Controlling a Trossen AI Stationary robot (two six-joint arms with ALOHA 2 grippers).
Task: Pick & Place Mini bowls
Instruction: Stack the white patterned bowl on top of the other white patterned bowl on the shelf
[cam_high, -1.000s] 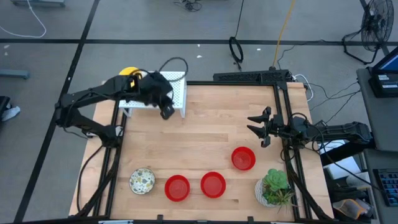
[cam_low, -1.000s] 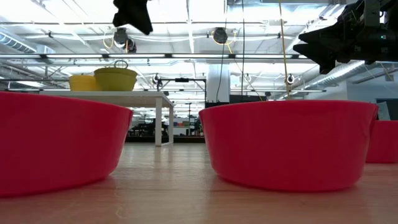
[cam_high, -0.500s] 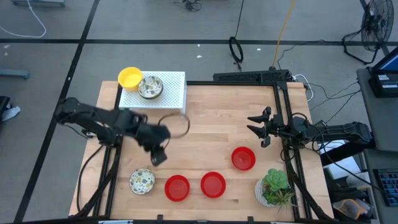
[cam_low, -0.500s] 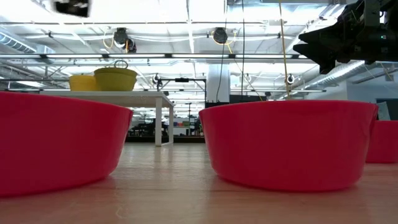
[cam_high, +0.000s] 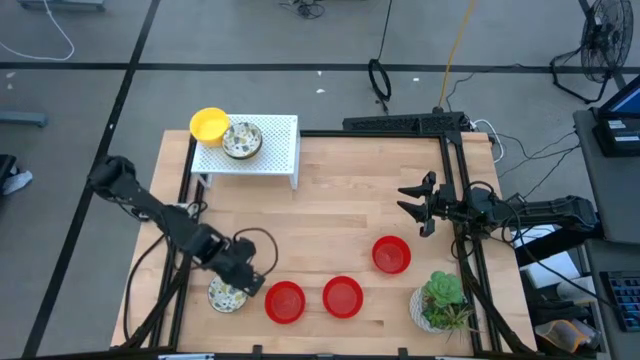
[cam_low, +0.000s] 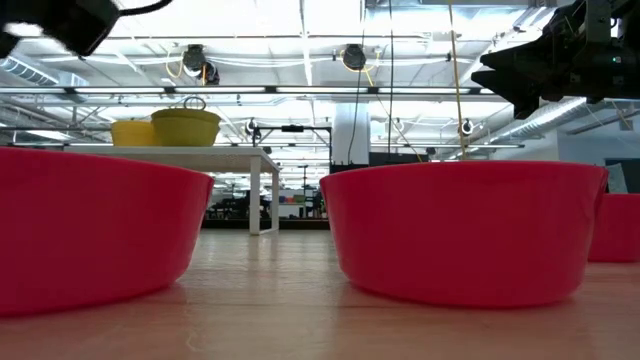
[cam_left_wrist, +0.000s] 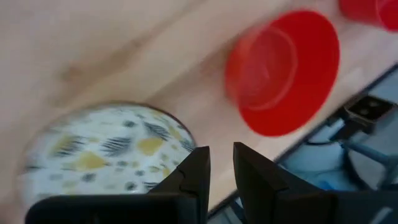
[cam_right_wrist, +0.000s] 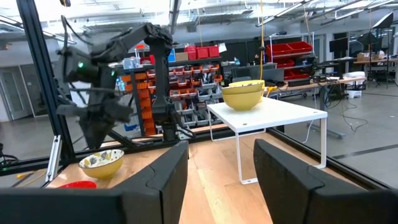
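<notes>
Since half a second ago the left gripper (cam_high: 243, 275) has travelled from the middle of the worktop (cam_high: 350, 190) down to the near left part, and it is now over the speckled bowl (cam_high: 228, 294). This bowl stands close to the near edge and near the left edge. In the left wrist view the fingers (cam_left_wrist: 194, 174) stand only a little apart above the rim of the speckled bowl (cam_left_wrist: 99, 152), and they hold nothing.

Beside this bowl, along the near edge, stand two red bowls (cam_high: 285, 302) (cam_high: 343, 297); a third red bowl (cam_high: 391, 254) is further right and a little back. A potted plant (cam_high: 441, 301) fills the near right corner. The middle and the far part of the worktop are free.

At the far left corner a white stand (cam_high: 270, 150) carries another speckled bowl (cam_high: 241, 140), and a yellow bowl (cam_high: 208, 124) sits at the stand's left edge.

The left arm reaches in low from the left side, bent at the elbow. The right gripper (cam_high: 417, 203) waits at the right edge, its fingers partly open.
</notes>
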